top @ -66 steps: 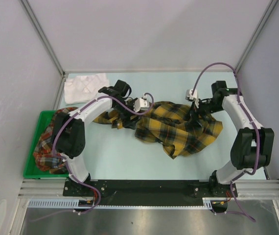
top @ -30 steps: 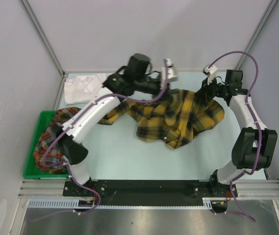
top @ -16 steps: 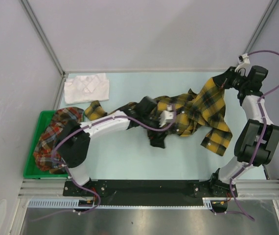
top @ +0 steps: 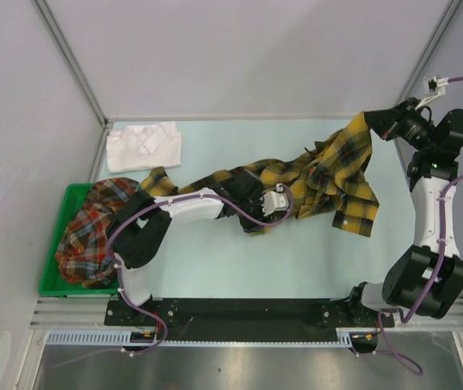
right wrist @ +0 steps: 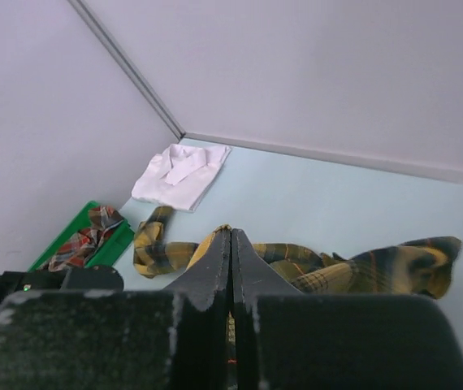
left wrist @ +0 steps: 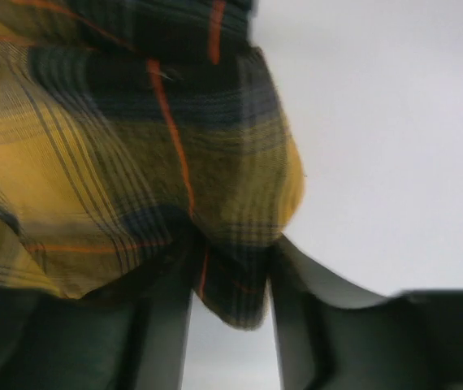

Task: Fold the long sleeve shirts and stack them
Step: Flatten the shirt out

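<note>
Top external view: the right gripper (top: 371,124) is pinched tight on an edge of the yellow-and-black plaid shirt (top: 329,175). The cloth drapes from it across to the left gripper (top: 284,201), which is still closing on a bunch of the same shirt. Right wrist cam shows those jaws nearly touching, just a sliver of yellow between. The white shirt (top: 144,146) lies folded on the tabletop (top: 240,260), well left of the left gripper. The red-orange plaid shirt (top: 93,231) sits crumpled in the green bin (top: 57,284), also well to its left.

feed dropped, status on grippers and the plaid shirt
Left gripper closing on yellow-and-black plaid cloth shirt. Right gripper shut on it, corner lifted. Folded white shirt sits apart.
</note>
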Motion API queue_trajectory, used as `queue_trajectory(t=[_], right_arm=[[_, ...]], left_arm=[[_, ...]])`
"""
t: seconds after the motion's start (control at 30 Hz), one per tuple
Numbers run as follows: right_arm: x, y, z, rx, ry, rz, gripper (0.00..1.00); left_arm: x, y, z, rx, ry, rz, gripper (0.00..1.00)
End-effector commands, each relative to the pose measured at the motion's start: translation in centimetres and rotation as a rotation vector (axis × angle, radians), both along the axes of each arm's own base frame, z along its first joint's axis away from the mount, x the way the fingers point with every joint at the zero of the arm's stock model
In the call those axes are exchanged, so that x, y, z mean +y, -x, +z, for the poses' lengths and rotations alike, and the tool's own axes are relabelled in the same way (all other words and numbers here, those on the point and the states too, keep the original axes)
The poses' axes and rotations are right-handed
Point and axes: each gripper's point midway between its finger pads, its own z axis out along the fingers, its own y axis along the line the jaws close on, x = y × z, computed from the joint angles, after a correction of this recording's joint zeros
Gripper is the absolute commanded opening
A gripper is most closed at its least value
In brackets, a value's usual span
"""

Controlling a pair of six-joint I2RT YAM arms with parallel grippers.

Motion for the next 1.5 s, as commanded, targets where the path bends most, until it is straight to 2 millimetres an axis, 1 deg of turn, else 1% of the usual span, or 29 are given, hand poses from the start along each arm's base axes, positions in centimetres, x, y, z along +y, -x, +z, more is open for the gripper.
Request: queue_trajectory(t=[0.0,0.03,0.07,0.1,0.13,0.17,0.2,0.23,0.3,0.33,0.37,0.4,0.43,0.47,0.5,0.53,0.57,0.6,0.63,0.7,0.73,0.83,0.93,1.1,1.17,1.23,1.33,1.37,1.47], right_arm=[[0.2,5.3,6.5,-0.122,-0.031,0.012,0.0],[0.0,6.3,7.3,-0.126,-0.043,0.011,0.0],[-0.3,7.9,9.0,-0.177,-0.034,-0.009,0.0],[-0.3,8.7,9.6,-0.173,-0.063,-0.006,0.0],[0.1,9.7,10.3,-0.135,-0.139,0.011,0.0],[0.5,10.7,11.5,-0.18,-0.137,0.023,0.0],[0.6,11.0,12.1,-0.192,-0.16,0.016,0.0],[0.7,11.1,12.6,-0.187,-0.193,0.019,0.0],[1.4,10.5,13.6,-0.222,-0.231,0.025,0.0],[2.0,10.0,13.8,-0.251,-0.213,0.032,0.0],[2.3,9.3,14.0,-0.244,-0.218,0.036,0.0],[3.5,8.2,14.0,-0.242,-0.233,0.059,0.0],[4.0,7.5,14.0,-0.249,-0.226,0.06,0.0],[4.2,6.8,13.8,-0.256,-0.208,0.044,0.0],[5.1,6.3,14.7,-0.276,-0.22,0.052,0.0],[5.5,6.3,15.2,-0.293,-0.223,0.058,0.0],[5.9,6.4,15.8,-0.311,-0.227,0.062,0.0],[6.1,6.3,16.9,-0.336,-0.245,0.052,0.0],[7.2,6.7,17.7,-0.358,-0.25,0.073,0.0],[7.8,7.2,19.7,-0.419,-0.262,0.05,0.0],[8.9,7.8,20.3,-0.436,-0.268,0.075,0.0],[9.8,7.9,22.6,-0.49,-0.273,0.057,0.0],[11.1,7.9,24.4,-0.515,-0.283,0.06,0.0],[12.2,7.6,26.3,-0.555,-0.295,0.005,0.0],[12.4,7.7,27.3,-0.58,-0.306,-0.014,0.0],[12.3,7.9,27.9,-0.585,-0.312,-0.019,0.0],[12.3,9.2,29.4,-0.611,-0.317,-0.008,0.0],[12.1,10.4,30.3,-0.634,-0.319,-0.002,0.0],[12.5,12.4,31.2,-0.643,-0.33,0.044,0.0]], left_arm=[[1.6,3.9,6.6,0.14,0.15,-0.123,0.33],[2.3,5.0,8.5,0.145,0.186,-0.15,0.27],[3.1,6.0,9.6,0.149,0.208,-0.164,0.14],[4.1,7.5,12.5,0.139,0.254,-0.183,0.1],[5.0,7.3,13.6,0.147,0.284,-0.163,0.06],[5.5,7.1,14.8,0.161,0.315,-0.135,0.01],[6.2,6.9,15.7,0.184,0.345,-0.118,0.0],[7.8,4.5,15.9,0.18,0.359,-0.033,0.0],[9.1,0.2,16.5,0.155,0.373,0.079,0.0],[10.9,-3.4,15.0,0.176,0.366,0.189,0.0],[11.1,-5.9,16.3,0.169,0.408,0.254,0.0],[11.2,-7.1,16.7,0.187,0.427,0.269,0.02],[10.7,-7.9,17.4,0.205,0.455,0.25,0.13],[10.1,-7.9,17.9,0.193,0.476,0.245,0.49],[9.4,-7.6,18.6,0.159,0.496,0.23,0.66],[8.4,-5.2,17.6,0.168,0.493,0.228,0.98],[7.2,-5.3,18.9,0.066,0.55,0.195,0.99],[6.4,-4.5,18.7,0.042,0.564,0.184,0.99],[5.0,-2.8,17.7,0.054,0.561,0.162,0.99],[3.5,-2.2,17.5,0.125,0.583,0.195,0.99],[2.5,-1.3,17.3,0.146,0.592,0.181,0.99],[0.0,1.0,17.6,0.232,0.631,0.199,0.99],[-1.3,1.3,18.8,0.303,0.67,0.294,0.99],[-0.5,0.3,22.6,0.169,0.717,0.376,0.99],[-0.1,-0.5,21.2,0.118,0.651,0.433,1.0],[0.7,-2.2,18.0,0.084,0.55,0.536,0.99],[1.6,-3.8,14.2,0.078,0.451,0.578,0.99],[1.8,-4.0,13.6,0.086,0.439,0.575,0.99],[2.6,-5.1,12.5,0.09,0.386,0.551,0.84]])
